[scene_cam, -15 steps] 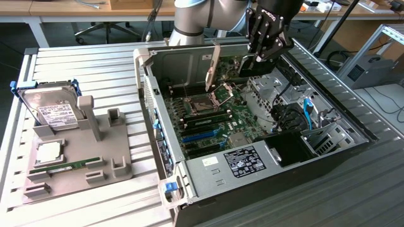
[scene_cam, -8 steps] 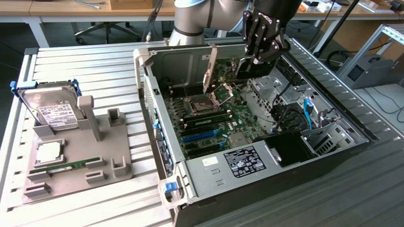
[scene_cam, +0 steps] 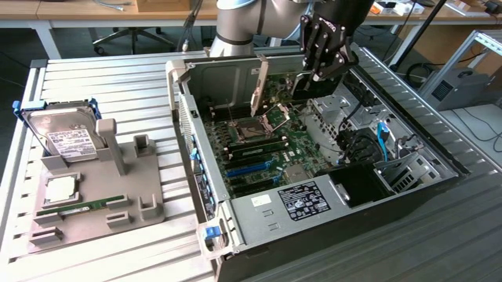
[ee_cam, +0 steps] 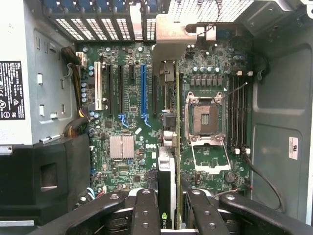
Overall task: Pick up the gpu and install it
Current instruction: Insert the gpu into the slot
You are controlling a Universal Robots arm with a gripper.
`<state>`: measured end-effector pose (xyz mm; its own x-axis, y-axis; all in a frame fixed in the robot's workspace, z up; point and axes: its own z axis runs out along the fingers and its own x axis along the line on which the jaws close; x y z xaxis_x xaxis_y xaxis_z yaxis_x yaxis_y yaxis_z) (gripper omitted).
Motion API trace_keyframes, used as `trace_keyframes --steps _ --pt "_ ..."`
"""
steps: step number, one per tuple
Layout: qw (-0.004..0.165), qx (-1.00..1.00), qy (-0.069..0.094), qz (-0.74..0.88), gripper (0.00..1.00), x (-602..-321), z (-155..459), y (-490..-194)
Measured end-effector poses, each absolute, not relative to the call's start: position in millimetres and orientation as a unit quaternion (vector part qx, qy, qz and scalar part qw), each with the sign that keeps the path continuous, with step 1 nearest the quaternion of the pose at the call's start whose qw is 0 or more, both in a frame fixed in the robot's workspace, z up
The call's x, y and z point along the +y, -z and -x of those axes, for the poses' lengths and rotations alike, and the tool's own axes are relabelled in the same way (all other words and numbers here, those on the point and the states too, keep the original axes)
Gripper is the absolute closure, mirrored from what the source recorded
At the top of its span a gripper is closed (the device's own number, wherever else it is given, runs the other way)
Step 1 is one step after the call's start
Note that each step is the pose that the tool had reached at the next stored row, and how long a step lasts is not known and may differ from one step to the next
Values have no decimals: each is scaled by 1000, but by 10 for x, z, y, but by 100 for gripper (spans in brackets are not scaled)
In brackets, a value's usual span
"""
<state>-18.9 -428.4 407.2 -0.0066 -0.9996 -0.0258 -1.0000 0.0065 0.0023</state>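
Gripper [ee_cam: 171, 198] fingers clamped the gpu [ee_cam: 166, 169] edge-on over the Dell-marked motherboard [ee_cam: 128, 98] inside the open computer case [scene_cam: 235, 226].

White DELL lettering [ee_cam: 150, 146] stands on the motherboard [ee_cam: 112, 176], beside the silver heatsink [ee_cam: 121, 146]. The power supply label [ee_cam: 10, 90] bears a UL mark (its fine print is illegible). The gpu [ee_cam: 166, 181] carries a small green emblem and partly hidden NVIDIA lettering.

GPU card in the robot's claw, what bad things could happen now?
1. The thin dark gpu card hangs edge-down over the green motherboard; lowered off line, it might knock the silvery open processor socket beside it.
2. The black gripper pinches one end only, so the card may tilt or slip.
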Motion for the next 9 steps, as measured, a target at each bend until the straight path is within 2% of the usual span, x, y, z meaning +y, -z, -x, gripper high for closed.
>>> trace_keyframes --steps 9 --pt "8 709 -10 705 73 -4283 222 -4066"
